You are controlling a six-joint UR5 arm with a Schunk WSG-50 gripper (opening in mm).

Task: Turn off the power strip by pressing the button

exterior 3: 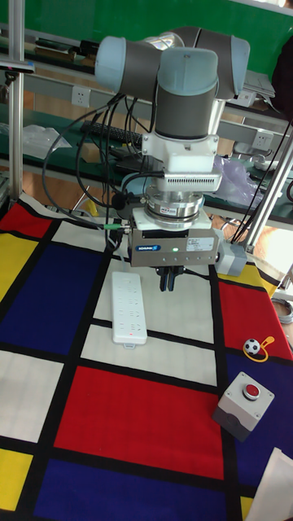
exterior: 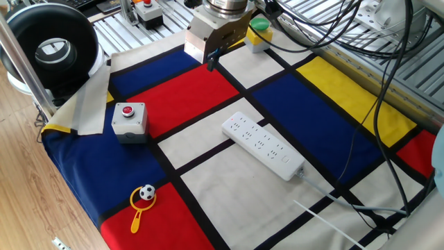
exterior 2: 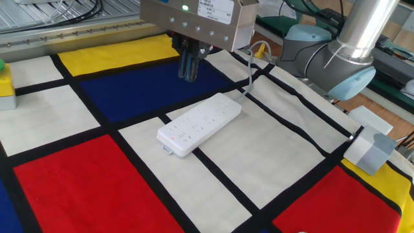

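Observation:
The white power strip (exterior: 263, 144) (exterior 2: 199, 123) (exterior 3: 128, 309) lies flat on a white panel of the colour-block cloth. Its white cable leaves the end nearest the robot base. A faint small outline near that end is the button (exterior: 286, 159). My gripper (exterior: 210, 64) (exterior 2: 187, 76) (exterior 3: 168, 286) hangs in the air above the narrow white panel. It is off to the side of the strip and touches nothing. Its dark fingers are pressed together and hold nothing.
A red button on a grey box (exterior: 129, 118) (exterior 3: 244, 399) stands on the cloth's blue edge. A green button on a yellow box (exterior: 259, 31) (exterior 2: 3, 81) sits at the far side. A yellow ring with a small ball (exterior: 143, 198) lies near the front edge. A grey block (exterior 2: 372, 152) and cables sit by the robot base.

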